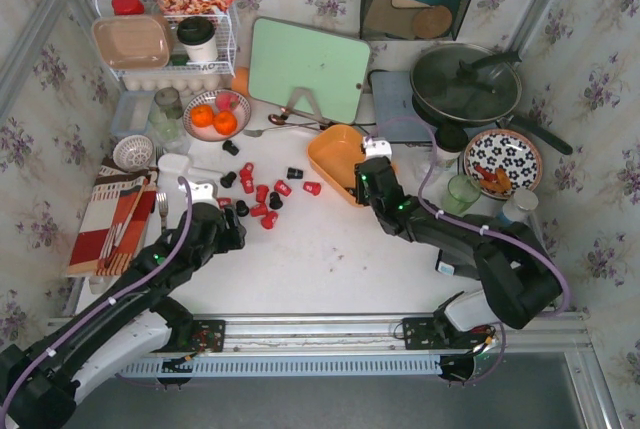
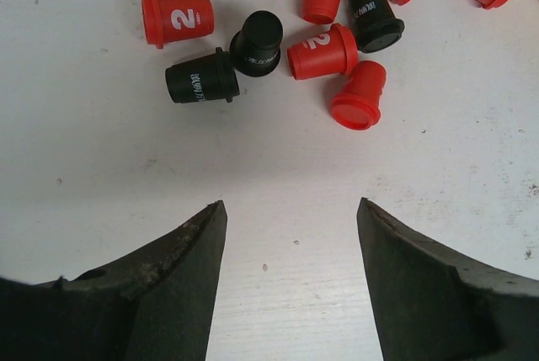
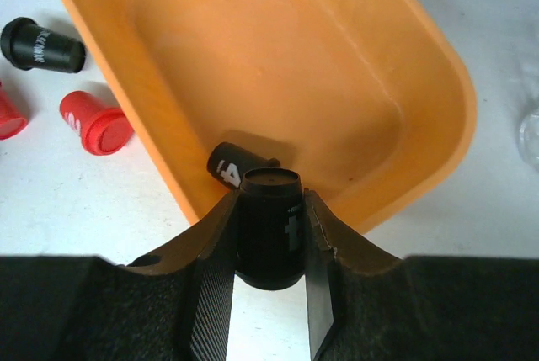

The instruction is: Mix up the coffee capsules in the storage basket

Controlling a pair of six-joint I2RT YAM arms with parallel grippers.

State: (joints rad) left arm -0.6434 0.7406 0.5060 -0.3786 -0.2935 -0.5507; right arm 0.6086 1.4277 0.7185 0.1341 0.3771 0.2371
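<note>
Top view: the orange basket [image 1: 335, 157] sits mid-bench [image 1: 320, 264]. Red and black capsules [image 1: 262, 199] lie scattered just left of it, on the bench, not in it. From up there the right jaws are just parked at the basket's near edge, and I can't tell what they're doing.

The right wrist view sorts it out. Those jaws are narrow, clamped on a black capsule [image 3: 269, 226] right at the basket's near rim. It also shows a second black pod [image 3: 232, 167] on its side inside the basket against the near wall, which I can't make out from above.

Left wrist view: the left jaws are wide apart, holding nothing, over bare bench. A bunch of capsules lies just ahead, several of the red ones printed with a 2.
</note>
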